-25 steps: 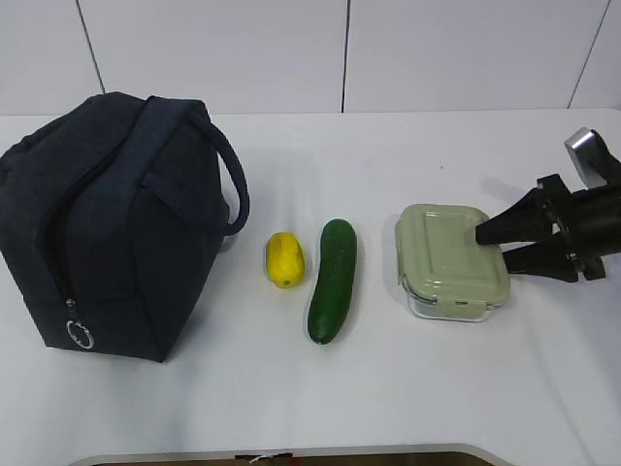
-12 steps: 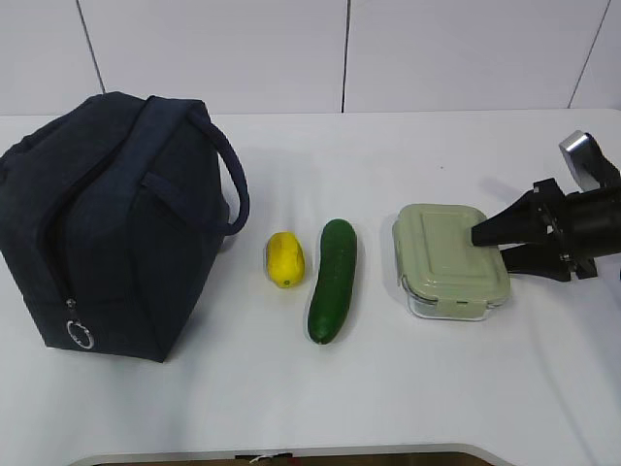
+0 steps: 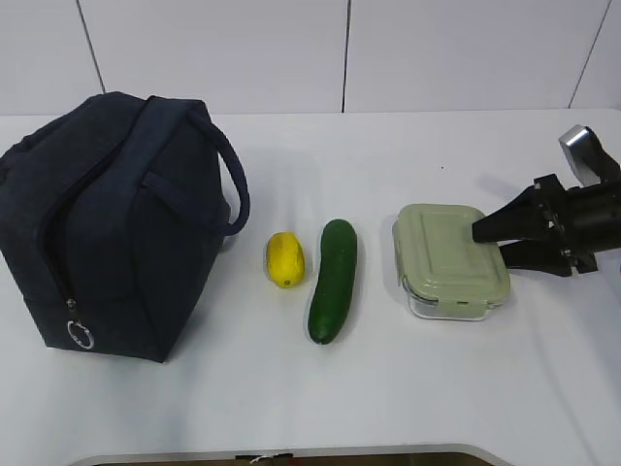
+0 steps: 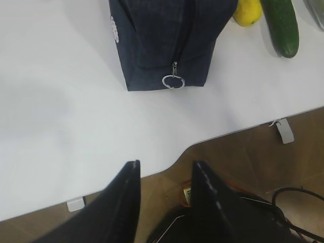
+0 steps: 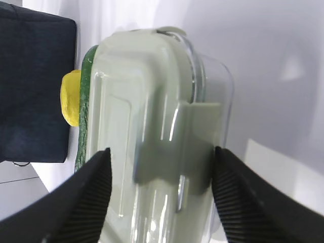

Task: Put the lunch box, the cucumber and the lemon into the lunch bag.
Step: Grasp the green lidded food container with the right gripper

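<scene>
Right claw (image 3: pixel 493 243) reaching in low and level from the right, jaws spread around the near end of the lunch box (image 3: pixel 451 259) on the desk (image 3: pixel 388 388), not yet clenched. Left claw (image 4: pixel 164 190) parted, empty, hanging beyond the desk edge near the lunch bag (image 4: pixel 162 40).

lunch bag (image 3: pixel 116 223): I see one
lemon (image 3: pixel 285 259): one
cucumber (image 3: pixel 332 280): one
lunch box (image 3: pixel 449 258): one
my grippers: two, left gripper (image 4: pixel 162 174), right gripper (image 3: pixel 488 243)
table (image 3: pixel 388 388): one
</scene>
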### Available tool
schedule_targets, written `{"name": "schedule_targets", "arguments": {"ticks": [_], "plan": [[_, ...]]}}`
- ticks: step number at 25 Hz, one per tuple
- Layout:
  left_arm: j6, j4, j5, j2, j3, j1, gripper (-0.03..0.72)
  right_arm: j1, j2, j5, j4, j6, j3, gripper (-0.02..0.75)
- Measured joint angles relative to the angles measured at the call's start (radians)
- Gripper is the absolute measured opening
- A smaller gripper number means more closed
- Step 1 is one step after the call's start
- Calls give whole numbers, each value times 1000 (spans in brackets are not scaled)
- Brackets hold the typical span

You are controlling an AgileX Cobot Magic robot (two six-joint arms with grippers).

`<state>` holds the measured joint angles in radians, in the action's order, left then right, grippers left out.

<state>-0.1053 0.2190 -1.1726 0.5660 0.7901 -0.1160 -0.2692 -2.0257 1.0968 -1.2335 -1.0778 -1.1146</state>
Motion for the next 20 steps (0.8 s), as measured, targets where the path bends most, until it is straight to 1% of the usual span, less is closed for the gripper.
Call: {"name": "schedule_targets", "arguments": {"ticks": [20], "plan": [[0,-2,-2,0,0,0,242,0,-55,36,0,0,-15,496]]}}
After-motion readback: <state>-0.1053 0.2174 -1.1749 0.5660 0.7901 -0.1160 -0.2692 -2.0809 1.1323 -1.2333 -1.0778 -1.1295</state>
